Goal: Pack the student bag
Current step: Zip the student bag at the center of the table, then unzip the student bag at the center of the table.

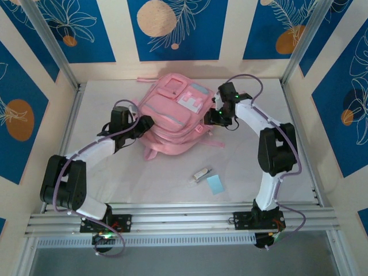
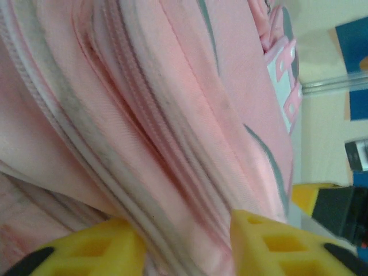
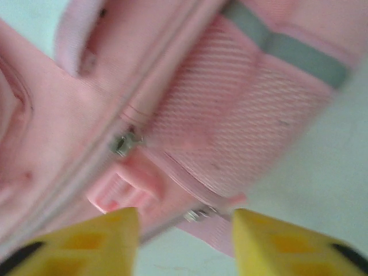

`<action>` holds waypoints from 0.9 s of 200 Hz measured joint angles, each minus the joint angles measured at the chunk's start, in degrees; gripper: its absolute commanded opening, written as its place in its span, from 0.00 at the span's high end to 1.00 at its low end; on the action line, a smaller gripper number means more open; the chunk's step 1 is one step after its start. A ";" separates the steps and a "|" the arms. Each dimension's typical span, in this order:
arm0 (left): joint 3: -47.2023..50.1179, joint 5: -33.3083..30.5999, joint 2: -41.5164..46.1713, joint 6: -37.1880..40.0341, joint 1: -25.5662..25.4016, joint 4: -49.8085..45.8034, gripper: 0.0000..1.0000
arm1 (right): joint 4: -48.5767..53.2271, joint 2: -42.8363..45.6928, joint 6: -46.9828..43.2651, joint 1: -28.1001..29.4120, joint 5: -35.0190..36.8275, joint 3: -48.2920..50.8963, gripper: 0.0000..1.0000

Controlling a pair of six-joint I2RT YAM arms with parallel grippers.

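The student bag (image 1: 172, 118), a big pink backpack with pale patches and grey trim, lies flat at the back middle of the table. My left gripper (image 1: 146, 123) is at its left side. In the left wrist view the yellow fingers (image 2: 115, 247) of this gripper (image 2: 187, 233) stand apart, open, with the bag's zipper folds (image 2: 172, 144) lying between them. My right gripper (image 1: 214, 115) is at the bag's right side. It (image 3: 184, 224) is open, and a metal zipper pull (image 3: 198, 214) by the mesh side pocket (image 3: 241, 126) sits between its fingers, untouched.
A small white and pink object (image 1: 201, 173) and a light blue square (image 1: 215, 184) lie on the table (image 1: 144, 184) in front of the bag. Metal frame rails border the table on the left, right and near sides.
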State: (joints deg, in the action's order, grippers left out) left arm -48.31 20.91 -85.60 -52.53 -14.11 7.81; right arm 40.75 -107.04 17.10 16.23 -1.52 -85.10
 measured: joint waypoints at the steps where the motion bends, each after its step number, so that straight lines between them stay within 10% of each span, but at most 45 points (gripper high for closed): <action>1: 0.02 0.04 0.00 0.11 0.04 0.02 0.44 | -0.02 0.35 0.31 0.02 0.04 0.28 0.36; 83: 3.85 -1.57 9.31 3.80 0.61 -2.27 0.32 | -9.33 6.10 8.44 10.88 -3.21 2.93 0.19; 138: 9.92 -4.72 12.76 7.98 0.61 -5.09 0.71 | -13.94 -2.12 10.23 11.85 -3.45 -1.07 0.10; 180: 14.12 -4.92 7.13 7.87 0.20 -2.49 0.75 | -15.72 -5.70 11.10 12.59 -4.31 -3.08 0.09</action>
State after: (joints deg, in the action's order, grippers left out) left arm -34.20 15.99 -78.48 -44.66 -13.91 5.32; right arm 25.04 -112.75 28.21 28.82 -5.82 -88.18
